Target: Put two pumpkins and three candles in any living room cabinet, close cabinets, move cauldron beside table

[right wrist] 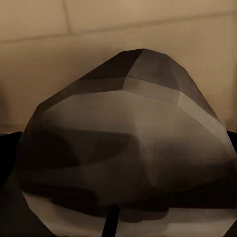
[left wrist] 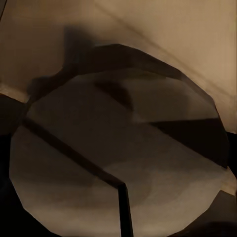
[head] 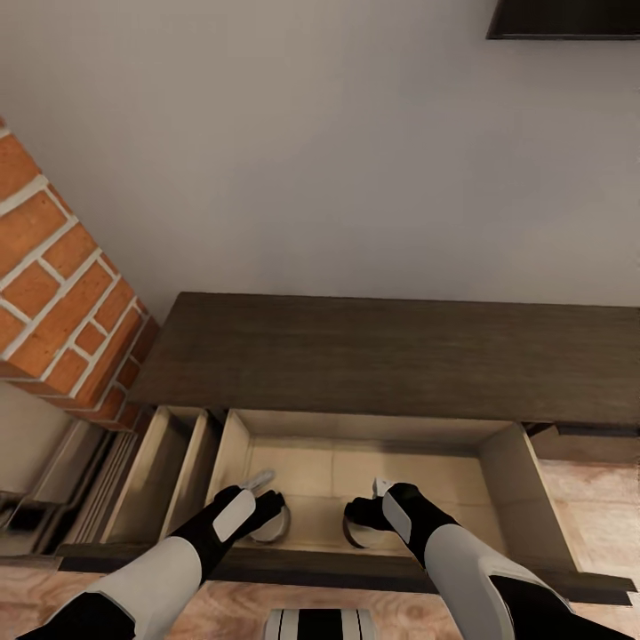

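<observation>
Fingers of your left gripper [head: 267, 514] and right gripper [head: 363, 516] sit low inside the open pale beige drawer [head: 520, 484] of the long dark brown wood cabinet [head: 382, 356], each against a rounded pale grey faceted object [head: 271, 526]; whether they pinch I cannot tell. Release gently, then lift straight up, clearing the drawer front.

A red brick chimney [head: 62, 302] stands against the pale wall [head: 311, 151], a black screen's corner [head: 562, 20] hangs above, and light wood plank floor [head: 596, 516] lies below.
</observation>
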Motion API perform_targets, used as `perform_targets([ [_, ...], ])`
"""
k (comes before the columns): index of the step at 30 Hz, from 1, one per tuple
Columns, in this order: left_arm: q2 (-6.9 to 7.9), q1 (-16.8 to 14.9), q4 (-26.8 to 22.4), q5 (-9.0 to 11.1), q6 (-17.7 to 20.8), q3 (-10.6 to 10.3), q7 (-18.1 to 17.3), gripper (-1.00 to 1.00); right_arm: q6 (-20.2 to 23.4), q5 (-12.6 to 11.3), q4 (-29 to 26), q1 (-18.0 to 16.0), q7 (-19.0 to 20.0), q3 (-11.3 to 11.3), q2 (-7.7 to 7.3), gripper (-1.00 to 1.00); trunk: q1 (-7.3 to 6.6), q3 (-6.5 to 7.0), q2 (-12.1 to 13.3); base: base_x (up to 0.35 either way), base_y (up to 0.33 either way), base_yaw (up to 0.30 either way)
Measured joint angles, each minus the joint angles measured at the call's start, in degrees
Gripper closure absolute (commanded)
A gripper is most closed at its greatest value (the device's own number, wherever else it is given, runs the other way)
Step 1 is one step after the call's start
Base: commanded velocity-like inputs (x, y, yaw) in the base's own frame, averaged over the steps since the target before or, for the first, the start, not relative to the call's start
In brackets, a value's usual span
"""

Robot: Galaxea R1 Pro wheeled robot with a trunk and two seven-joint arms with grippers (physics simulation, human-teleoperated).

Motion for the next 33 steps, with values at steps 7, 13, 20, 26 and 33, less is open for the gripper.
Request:
perform_targets([
  [7,0.02,0.0,-0.28,-0.09,0.01,-0.02,0.0,1.0,0.04,0.02,0.0,0.01,0.06,0.0,0.0,1.0,-0.03,0.0,0.0,-0.038,0.0,0.0],
  [13,-0.02,0.0,-0.32,-0.09,0.01,-0.02,0.0,1.0,-0.1,0.02,-0.03,0.02,0.22,-0.01,0.0,1.0,-0.03,0.0,0.0,-0.001,0.0,0.0],
  [20,-0.32,0.01,-0.31,-0.12,0.01,-0.09,0.0,1.0,-0.2,0.05,-0.08,0.02,0.24,0.02,0.0,1.0,0.85,-0.71,-1.59,0.0,0.0,0.0],
  [26,-0.35,0.01,-0.24,-0.36,0.02,-0.12,0.01,1.0,-0.22,0.07,-0.43,0.02,0.27,0.09,0.0,1.0,2.17,-1.79,-4.0,0.0,0.0,0.0],
  [33,-0.29,-0.01,-2.22,-0.47,0.06,-0.17,0.01,1.0,-0.3,0.15,-0.76,-0.14,0.32,0.17,0.0,1.0,2.83,-2.33,-5.22,0.0,0.0,0.0],
])
